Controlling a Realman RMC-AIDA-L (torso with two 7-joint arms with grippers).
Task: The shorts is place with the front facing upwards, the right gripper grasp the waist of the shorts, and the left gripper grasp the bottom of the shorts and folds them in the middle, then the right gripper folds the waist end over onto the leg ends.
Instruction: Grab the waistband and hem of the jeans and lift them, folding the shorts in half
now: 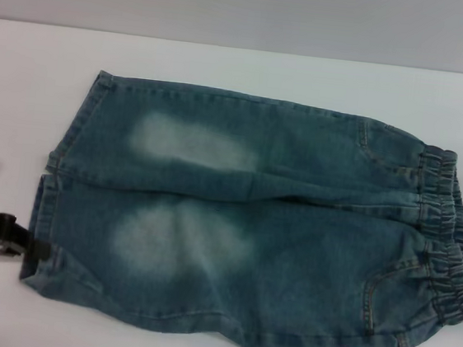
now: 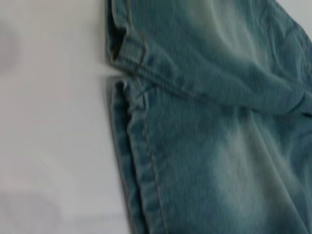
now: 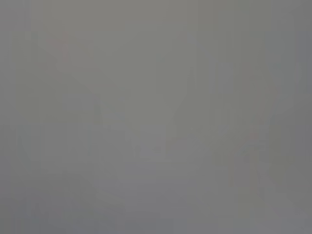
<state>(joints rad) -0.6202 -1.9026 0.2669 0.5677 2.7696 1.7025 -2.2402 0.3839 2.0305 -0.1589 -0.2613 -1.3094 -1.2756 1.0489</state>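
Observation:
The blue-green denim shorts point(image 1: 260, 218) lie flat on the white table point(image 1: 243, 67), front up, with pale faded patches on both thighs. The gathered elastic waist point(image 1: 448, 238) is at the right. The bottom of the shorts, with both hemmed leg ends point(image 1: 47, 195), is at the left. My left gripper point(image 1: 33, 248) comes in low from the left edge and reaches the hem of the nearer leg. The left wrist view shows the two leg ends point(image 2: 131, 146) close up, side by side on the table. The right gripper is out of view, and the right wrist view shows only flat grey.
A grey wall point(image 1: 249, 10) runs behind the table's far edge. White table surface point(image 2: 53, 122) surrounds the shorts on all sides.

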